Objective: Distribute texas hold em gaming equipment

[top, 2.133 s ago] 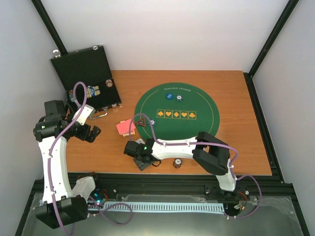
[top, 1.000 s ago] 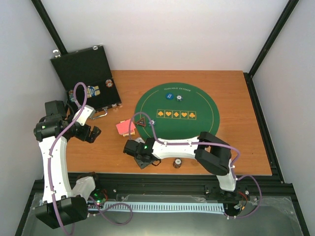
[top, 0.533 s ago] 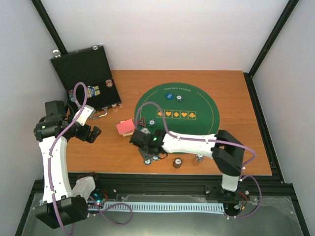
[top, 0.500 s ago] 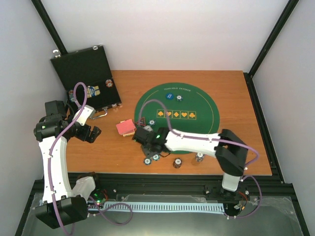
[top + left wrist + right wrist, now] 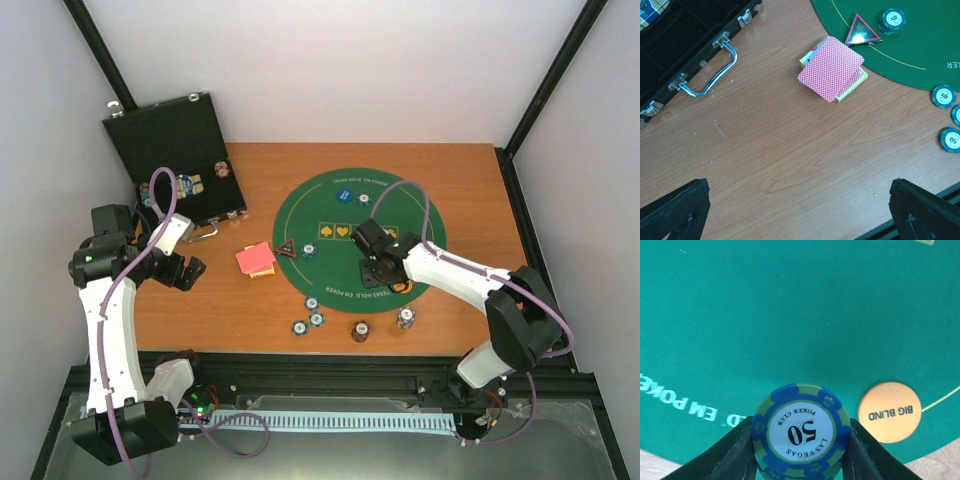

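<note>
The right gripper grips a blue chip between its fingers over the mat, with an orange button lying just to the chip's right. The left gripper hangs with jaws spread wide, holding nothing, over the table. The cards lie ahead of it and the triangle marker just beyond them.
</note>
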Controlling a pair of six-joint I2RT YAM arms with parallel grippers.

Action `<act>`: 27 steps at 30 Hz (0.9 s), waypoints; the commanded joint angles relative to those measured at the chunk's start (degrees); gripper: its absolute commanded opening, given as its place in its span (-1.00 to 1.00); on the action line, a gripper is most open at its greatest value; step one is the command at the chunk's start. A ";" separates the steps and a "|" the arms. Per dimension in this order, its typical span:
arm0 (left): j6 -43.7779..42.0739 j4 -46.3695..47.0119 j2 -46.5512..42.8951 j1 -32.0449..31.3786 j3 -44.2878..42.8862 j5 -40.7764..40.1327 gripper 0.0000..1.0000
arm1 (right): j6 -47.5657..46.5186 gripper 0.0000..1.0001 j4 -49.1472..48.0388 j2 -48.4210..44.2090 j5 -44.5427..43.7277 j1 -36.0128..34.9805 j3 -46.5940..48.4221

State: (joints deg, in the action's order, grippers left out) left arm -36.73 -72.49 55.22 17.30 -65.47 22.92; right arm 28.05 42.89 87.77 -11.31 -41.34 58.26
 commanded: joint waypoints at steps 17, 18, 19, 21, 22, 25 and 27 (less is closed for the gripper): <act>-0.62 -0.59 -0.18 0.11 -1.75 0.94 1.00 | 1.73 -0.25 -8.82 2.73 2.73 3.90 -9.36; -0.61 -0.63 -0.14 0.10 -1.76 0.91 0.99 | 1.74 -0.25 -8.72 2.82 2.69 3.90 -9.57; -0.62 -0.64 -0.18 0.12 -1.76 0.97 1.00 | 1.80 -0.25 -8.78 2.85 2.70 3.90 -9.77; -0.62 -0.57 -0.17 0.16 -1.87 0.94 1.00 | 1.91 -0.23 -8.86 2.57 2.76 3.90 -10.27; -0.62 -0.55 -0.20 0.11 -1.85 1.04 1.00 | 1.91 -0.20 -8.92 2.44 2.85 3.90 -10.54; -0.45 -0.56 -0.12 0.11 -2.02 1.16 1.00 | 2.13 0.02 -8.66 2.49 2.83 3.90 -10.84; -0.36 -0.63 -0.01 0.15 -2.32 1.29 1.00 | 2.18 0.14 -8.43 2.34 2.74 3.90 -10.76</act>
State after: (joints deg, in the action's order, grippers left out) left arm -36.73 -72.49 55.24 17.30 -65.47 22.98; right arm 29.54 35.05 90.26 -8.14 -37.89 47.97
